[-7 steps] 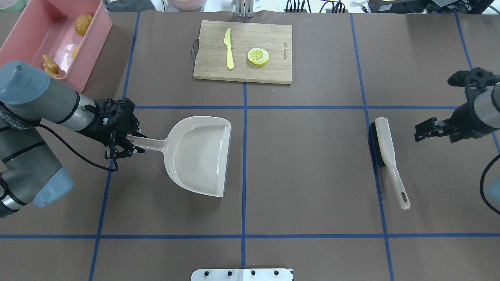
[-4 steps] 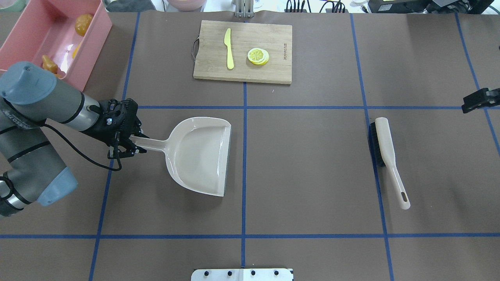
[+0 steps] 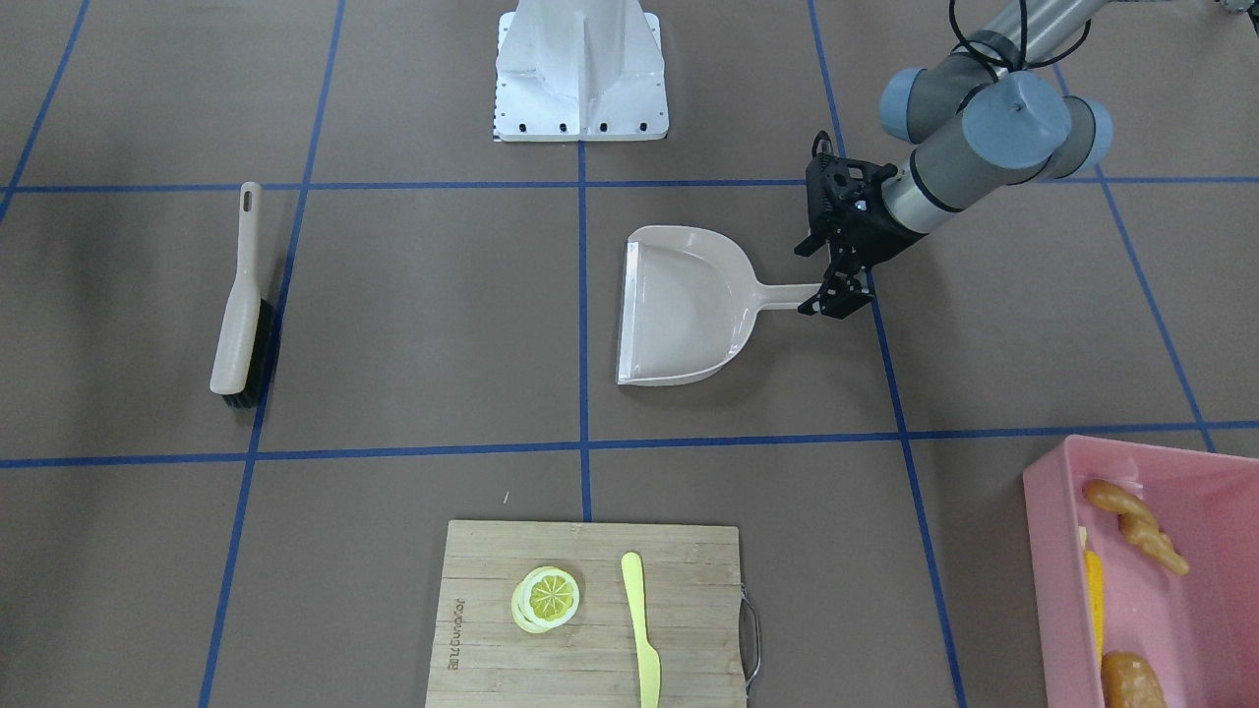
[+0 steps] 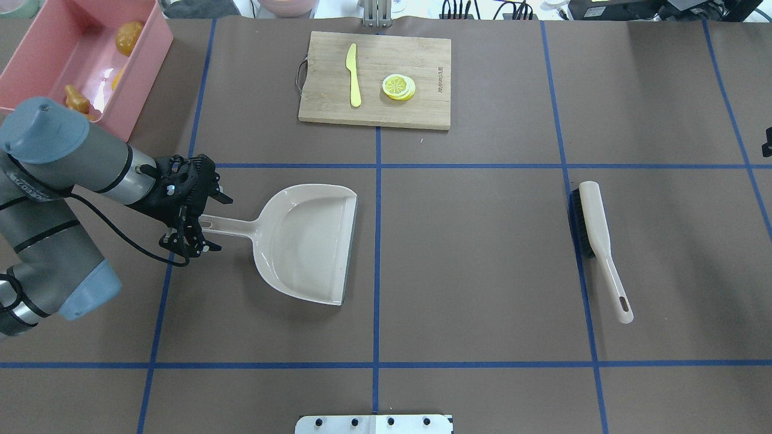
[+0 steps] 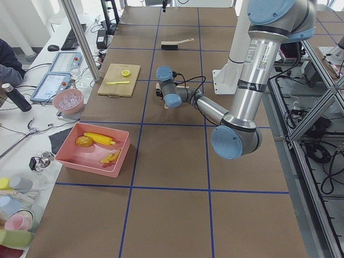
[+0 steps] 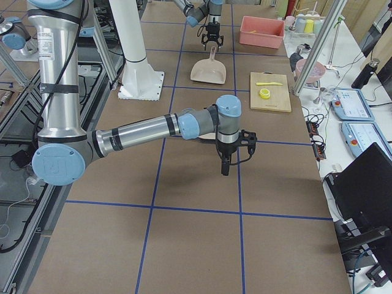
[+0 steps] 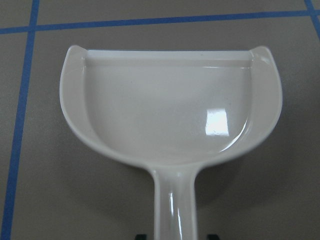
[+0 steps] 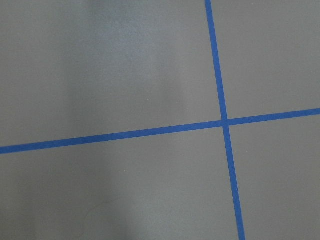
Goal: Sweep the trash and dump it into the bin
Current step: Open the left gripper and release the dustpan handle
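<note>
The pink bin (image 4: 148, 75) stands at the table's far left corner. In it lie the brown potato-like lump (image 4: 128, 36), the tan ginger root (image 4: 77, 99) and the yellow corn cob (image 3: 1092, 588), mostly hidden overhead. The beige dustpan (image 4: 307, 241) lies flat and empty on the table. My left gripper (image 4: 216, 223) is open, with a finger on either side of the dustpan handle (image 7: 175, 210) and a gap to each. My right gripper (image 6: 225, 162) hangs over bare table beyond the right edge of the overhead view. It is open.
A beige hand brush (image 4: 597, 229) lies right of centre. A wooden cutting board (image 4: 422, 60) at the far middle holds a yellow plastic knife (image 4: 353, 75) and a lemon slice (image 4: 398, 86). Blue tape lines cross the brown table.
My left gripper has opened off the dustpan handle and the dustpan has settled slightly lower and turned a little. My right arm has drawn back to the right, out of the overhead view.
</note>
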Available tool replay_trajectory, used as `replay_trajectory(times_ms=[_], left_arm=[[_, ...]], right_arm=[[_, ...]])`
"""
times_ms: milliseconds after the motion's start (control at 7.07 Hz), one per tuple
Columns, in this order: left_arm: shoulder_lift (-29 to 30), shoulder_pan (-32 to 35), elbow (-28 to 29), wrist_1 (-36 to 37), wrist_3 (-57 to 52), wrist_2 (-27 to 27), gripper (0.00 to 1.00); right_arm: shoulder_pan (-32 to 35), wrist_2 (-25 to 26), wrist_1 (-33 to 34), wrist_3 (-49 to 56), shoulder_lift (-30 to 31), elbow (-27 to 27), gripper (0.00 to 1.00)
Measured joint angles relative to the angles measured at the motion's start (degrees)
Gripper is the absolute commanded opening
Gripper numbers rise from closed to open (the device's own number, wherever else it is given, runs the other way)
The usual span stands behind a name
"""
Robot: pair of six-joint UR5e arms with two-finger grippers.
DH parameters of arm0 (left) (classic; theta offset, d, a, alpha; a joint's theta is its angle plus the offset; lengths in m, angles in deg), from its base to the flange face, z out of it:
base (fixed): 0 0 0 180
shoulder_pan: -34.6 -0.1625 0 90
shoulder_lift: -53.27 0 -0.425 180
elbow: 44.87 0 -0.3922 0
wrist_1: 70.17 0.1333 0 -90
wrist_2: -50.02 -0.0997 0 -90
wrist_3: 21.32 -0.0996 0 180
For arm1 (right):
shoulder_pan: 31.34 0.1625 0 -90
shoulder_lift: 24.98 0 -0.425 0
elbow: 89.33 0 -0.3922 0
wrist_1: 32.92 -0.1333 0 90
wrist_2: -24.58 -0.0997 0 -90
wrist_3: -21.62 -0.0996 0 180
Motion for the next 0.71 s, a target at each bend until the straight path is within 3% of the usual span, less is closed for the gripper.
replay_trajectory(times_ms=[424,707], left_arm=[[-2.45,3.73,-3.83,0.7,5.06,-0.36,0.99],[-7.88,9.31,-6.08,0.94,24.54,-0.79,0.99]], right_arm=[[0.77,-0.82,-0.66,-1.46,0.08,1.92,1.0],[1.16,-2.91,-0.68,1.45,-1.17,5.04,1.0]])
